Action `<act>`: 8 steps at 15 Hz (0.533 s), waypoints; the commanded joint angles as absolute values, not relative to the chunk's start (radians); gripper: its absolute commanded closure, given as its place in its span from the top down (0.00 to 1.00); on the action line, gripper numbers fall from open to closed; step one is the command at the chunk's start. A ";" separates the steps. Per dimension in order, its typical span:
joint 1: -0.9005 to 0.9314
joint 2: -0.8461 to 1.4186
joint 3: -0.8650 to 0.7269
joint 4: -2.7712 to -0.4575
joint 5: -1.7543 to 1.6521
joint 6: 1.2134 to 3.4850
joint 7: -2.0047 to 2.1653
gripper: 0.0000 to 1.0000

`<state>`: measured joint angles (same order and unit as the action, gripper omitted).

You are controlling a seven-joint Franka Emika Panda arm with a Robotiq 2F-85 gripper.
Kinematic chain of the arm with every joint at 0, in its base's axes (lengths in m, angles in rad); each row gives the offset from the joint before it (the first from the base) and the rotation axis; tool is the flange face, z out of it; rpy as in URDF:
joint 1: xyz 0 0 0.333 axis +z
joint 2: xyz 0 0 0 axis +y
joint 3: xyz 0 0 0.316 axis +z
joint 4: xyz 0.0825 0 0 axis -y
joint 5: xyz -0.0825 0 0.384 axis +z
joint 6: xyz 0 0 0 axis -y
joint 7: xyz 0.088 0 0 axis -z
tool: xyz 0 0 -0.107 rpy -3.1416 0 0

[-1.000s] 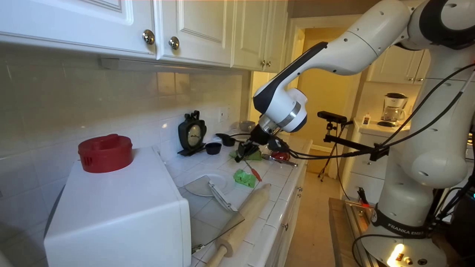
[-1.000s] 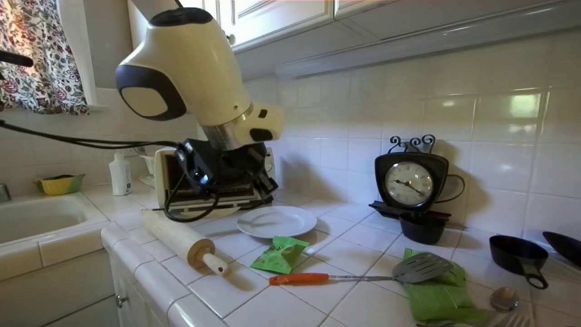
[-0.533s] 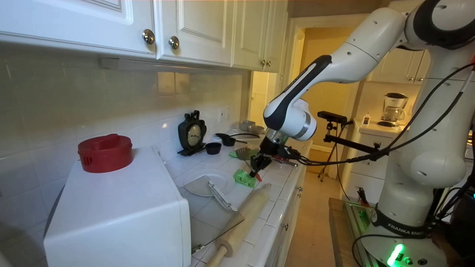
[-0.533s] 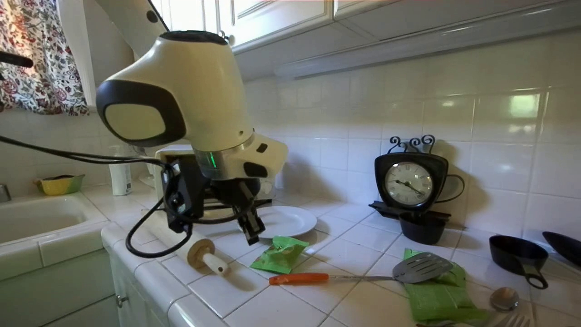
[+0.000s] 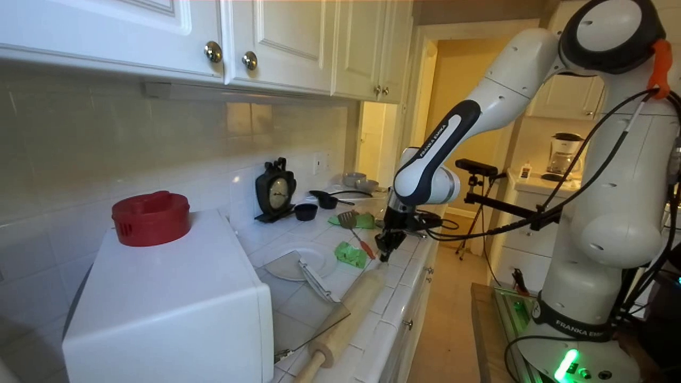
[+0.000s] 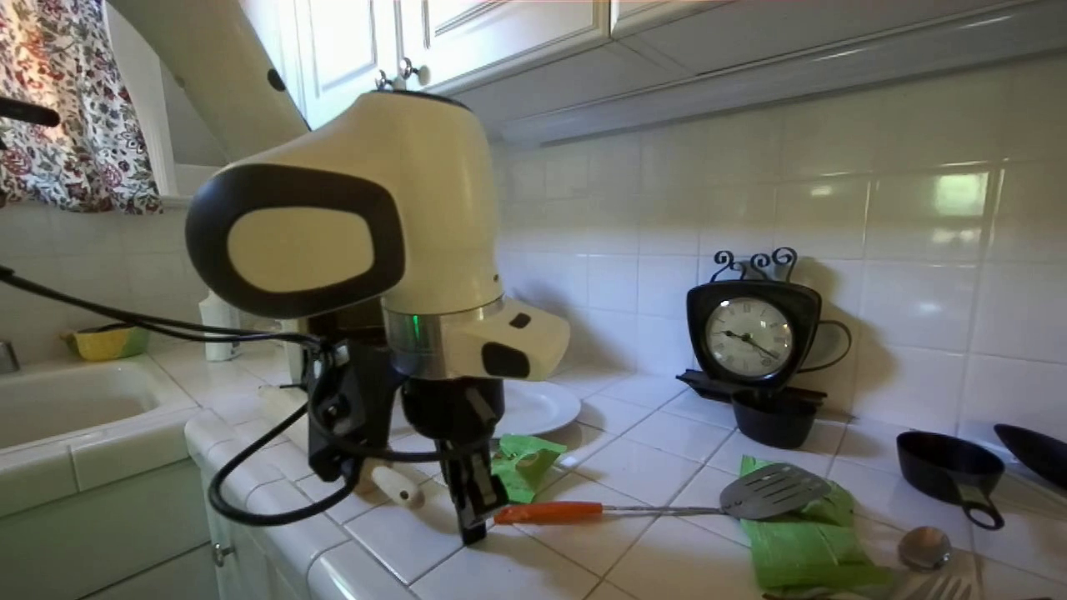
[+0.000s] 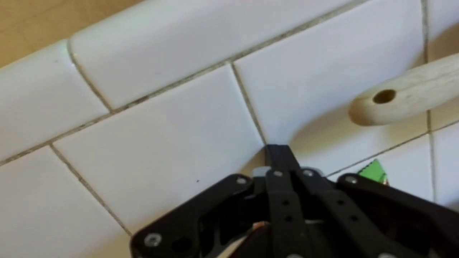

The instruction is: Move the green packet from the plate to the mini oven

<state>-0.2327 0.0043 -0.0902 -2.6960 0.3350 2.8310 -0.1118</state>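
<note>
Progress is slight, as I judge it: the small, crinkly, bright green packet has not yet reached the large, plain white, box-shaped mini oven, and nothing holds it. It lies on the white tiled countertop, off the flat, round, whitish plate and just beside its rim; whether the two touch I cannot tell. My black two-fingered gripper is clenched on nothing, its tips together low over the tiles, near the packet but apart from it, just beside the end of the orange handle of a slotted spatula. One thing looks ready: a clear, flat pane juts out from the oven, and I take it for the door, already lowered. Left for me, then, are parting my fingers, moving across to the packet, gripping, lifting, carrying it past the plate and setting it down at the oven, whose inside I cannot make out. As for its lie, the packet's long axis seems to run from the plate's side out toward the counter's front edge, crosswise to the pale wooden rolling pin rather than along it. One jagged green corner shows past my fingers in the wrist view and points toward that front edge. The outline is nearly square and, in an exterior view, partly behind my gripper, so I hold that axis loosely.
</note>
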 commanded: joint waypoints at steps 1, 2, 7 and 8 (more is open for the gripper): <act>-0.234 -0.029 -0.161 -2.600 0.066 2.641 0.051 0.00; -0.231 -0.070 -0.170 -2.565 -0.015 2.553 0.107 0.00; -0.195 -0.169 -0.133 -2.377 -0.100 2.223 0.138 0.00; -0.186 -0.167 -0.127 -2.345 -0.089 2.186 0.130 0.00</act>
